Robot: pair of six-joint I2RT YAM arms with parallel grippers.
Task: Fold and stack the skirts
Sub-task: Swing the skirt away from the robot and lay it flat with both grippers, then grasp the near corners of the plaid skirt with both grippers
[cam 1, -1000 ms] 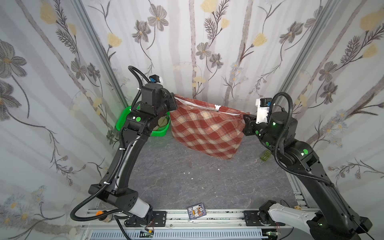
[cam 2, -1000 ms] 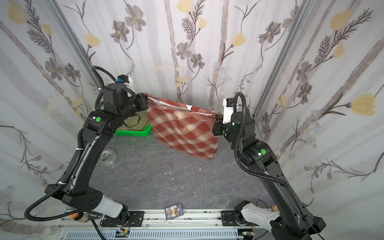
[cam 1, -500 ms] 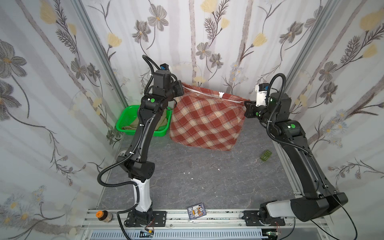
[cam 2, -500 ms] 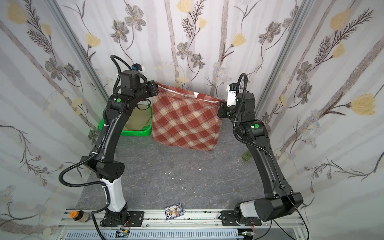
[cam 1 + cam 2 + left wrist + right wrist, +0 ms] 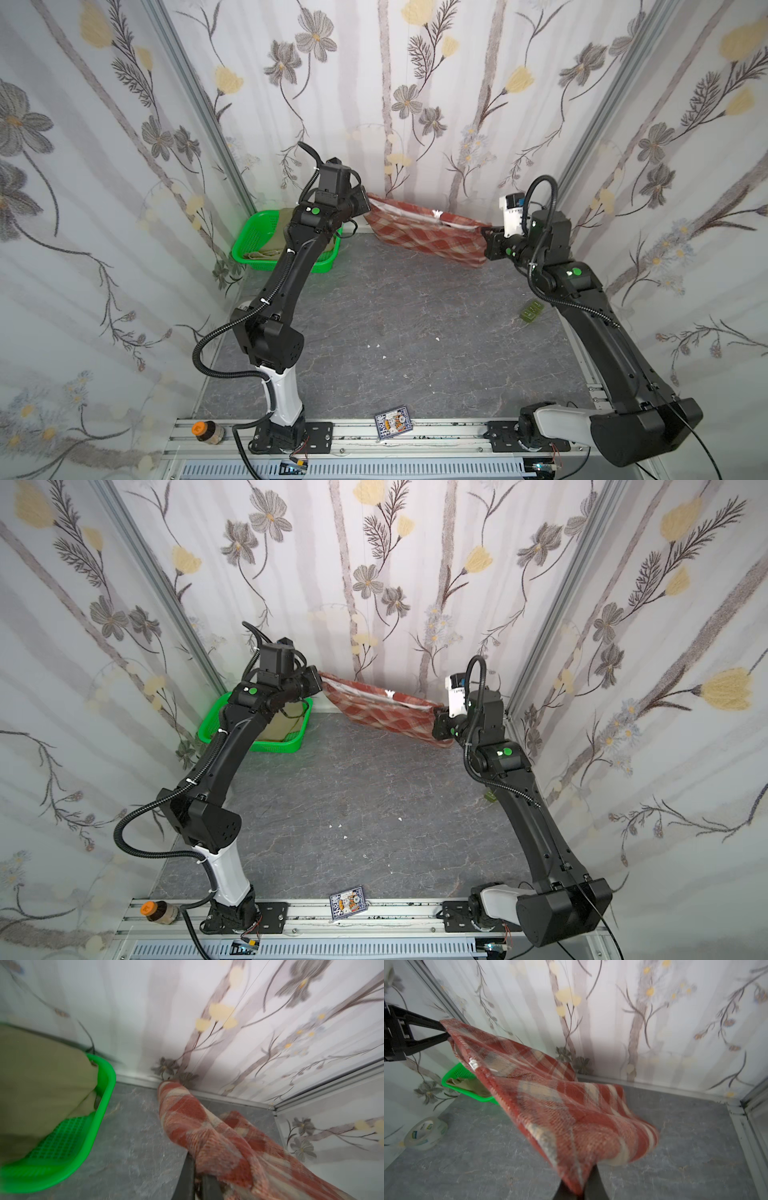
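The plaid skirt (image 5: 424, 235) (image 5: 386, 712) hangs stretched between the two claws, above the back of the grey tabletop (image 5: 415, 332) (image 5: 353, 804) and close to the flowered rear wall. Its white-lined waistband runs from claw to claw, and the rest sags below that line. Whether the lower edge meets the tabletop cannot be told.

The left claw (image 5: 365, 205) (image 5: 321, 683) is clenched on one waistband corner. The right wrist view shows its two dark fingers (image 5: 436, 1023) pinching the cloth (image 5: 560, 1109). The right claw (image 5: 484, 237) (image 5: 436, 721) is clamped on the opposite corner, at about the same height as the left claw. In the left wrist view the fabric (image 5: 207, 1132) drapes over the claw's fingers (image 5: 187, 1176), and the picture is blurred.

The khaki skirt (image 5: 266, 251) (image 5: 278, 729) (image 5: 41, 1095) lies bunched in the green basket (image 5: 249, 232) (image 5: 208, 725) (image 5: 104, 1093), just below and beside the left claw and well apart from the right one.

A roll of tape (image 5: 423, 1134) lies on the tabletop in front of the basket (image 5: 454, 1073), on the left claw's side. A small green item (image 5: 532, 311) sits near the right arm, nearer the front than its claw. Well apart from both claws, a printed card (image 5: 392, 424) (image 5: 348, 904) and an orange-capped bottle (image 5: 208, 432) (image 5: 157, 912) rest on the front rail.
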